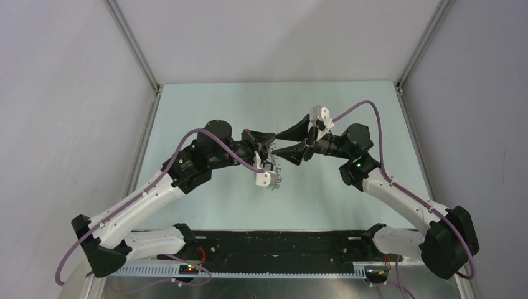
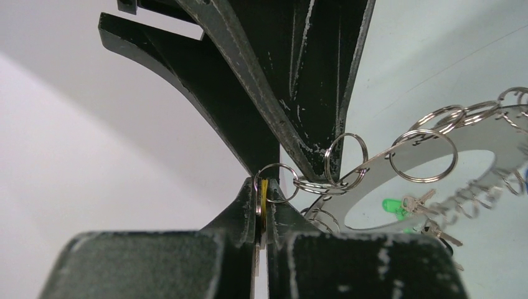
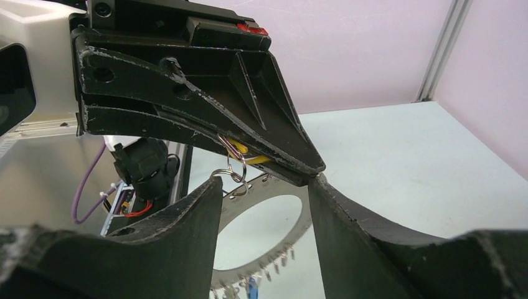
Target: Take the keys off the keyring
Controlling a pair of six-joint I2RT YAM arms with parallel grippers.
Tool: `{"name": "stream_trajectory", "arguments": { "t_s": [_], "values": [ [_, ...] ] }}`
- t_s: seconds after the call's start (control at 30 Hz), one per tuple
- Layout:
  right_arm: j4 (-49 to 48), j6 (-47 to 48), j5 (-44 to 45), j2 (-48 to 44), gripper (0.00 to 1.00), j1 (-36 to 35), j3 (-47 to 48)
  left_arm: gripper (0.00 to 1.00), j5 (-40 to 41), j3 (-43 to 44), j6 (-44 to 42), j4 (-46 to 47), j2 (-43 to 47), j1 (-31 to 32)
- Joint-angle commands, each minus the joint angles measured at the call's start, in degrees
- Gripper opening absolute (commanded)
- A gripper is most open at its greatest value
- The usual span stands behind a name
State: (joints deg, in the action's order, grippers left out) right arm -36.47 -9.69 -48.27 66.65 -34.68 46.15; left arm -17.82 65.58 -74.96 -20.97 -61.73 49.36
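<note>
My left gripper (image 1: 272, 152) is shut on a key with a yellow tag (image 2: 264, 194), seen edge-on between the jaws in the left wrist view (image 2: 264, 187). A small split ring (image 2: 277, 184) links it to the keyring (image 2: 473, 134), a flat grey disc that hangs in the air below the grippers (image 1: 276, 173). Other keys (image 2: 429, 208) with a green tag (image 2: 392, 205) and a blue tag (image 3: 252, 287) dangle from its rim (image 3: 274, 188). My right gripper (image 3: 264, 187) is open. Its fingertips (image 2: 324, 171) meet the left gripper's tip (image 3: 305, 169) at the split rings.
The pale table (image 1: 348, 187) lies under the hanging keyring. White enclosure walls and aluminium posts (image 1: 134, 43) bound it. A black base strip (image 1: 280, 246) with the arm mounts runs along the near edge. Purple cables (image 1: 367, 106) loop off both arms.
</note>
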Motion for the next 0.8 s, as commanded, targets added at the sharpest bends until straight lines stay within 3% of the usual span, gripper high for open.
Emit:
{"name": "stream_trajectory", "arguments": {
  "t_s": [0.0,0.47,0.77],
  "values": [
    [-2.6,-1.8,-1.1,0.7,0.58,-1.4,0.2,0.01,-3.7,3.1,0.5,7.1,1.8,0.5],
    [-0.2,-7.1,4.8,0.4,0.57,0.7,0.2,0.0,0.5,2.0,-2.5,8.7,1.7,0.6],
    [-7.7,-9.0,-2.0,1.8,0.54,-0.8,0.3,0.0,-0.5,2.4,-2.3,9.4,0.7,0.6]
  ]
}}
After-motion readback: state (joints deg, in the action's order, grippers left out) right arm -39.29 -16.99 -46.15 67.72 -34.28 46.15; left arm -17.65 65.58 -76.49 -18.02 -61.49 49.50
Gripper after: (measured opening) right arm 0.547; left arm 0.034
